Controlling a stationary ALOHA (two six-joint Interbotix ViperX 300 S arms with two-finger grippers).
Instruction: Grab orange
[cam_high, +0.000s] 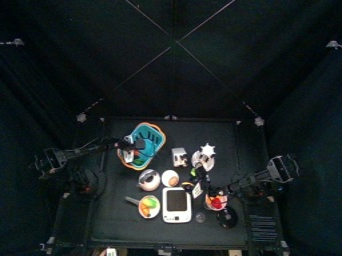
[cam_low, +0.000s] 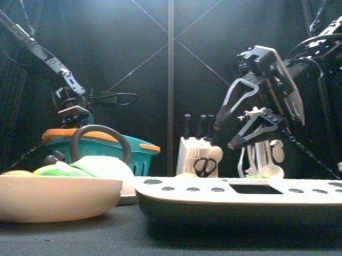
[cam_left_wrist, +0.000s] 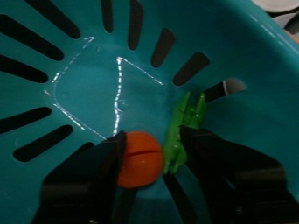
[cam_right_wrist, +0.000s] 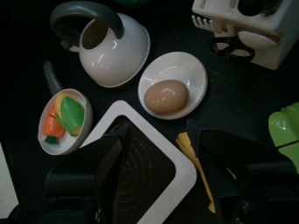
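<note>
In the left wrist view the left gripper (cam_left_wrist: 149, 179) reaches down into the blue basket (cam_left_wrist: 140, 79), its two fingers (cam_left_wrist: 82, 179) spread apart at the lower edge of the frame. The orange (cam_left_wrist: 140, 160) lies on the basket's floor right between them, at lower centre — whether either finger touches it cannot be told. A green clip-like piece (cam_left_wrist: 183, 131) lies just beside the orange, slanting toward the upper right.

From above, the basket (cam_high: 144, 135) sits at the upper left of the desk (cam_high: 221, 135), and the left arm comes in from the left edge over it.

The right gripper (cam_right_wrist: 187, 179) hangs over the lower right of the desk — its fingers (cam_right_wrist: 87, 188) stand apart with nothing between them. Under it in the right wrist view lie a white toy cooktop, a small bowl holding a brown egg (cam_right_wrist: 166, 94), a white kettle (cam_right_wrist: 111, 44) at upper left, and a dish with orange and green pieces (cam_right_wrist: 61, 118) at mid left.
</note>
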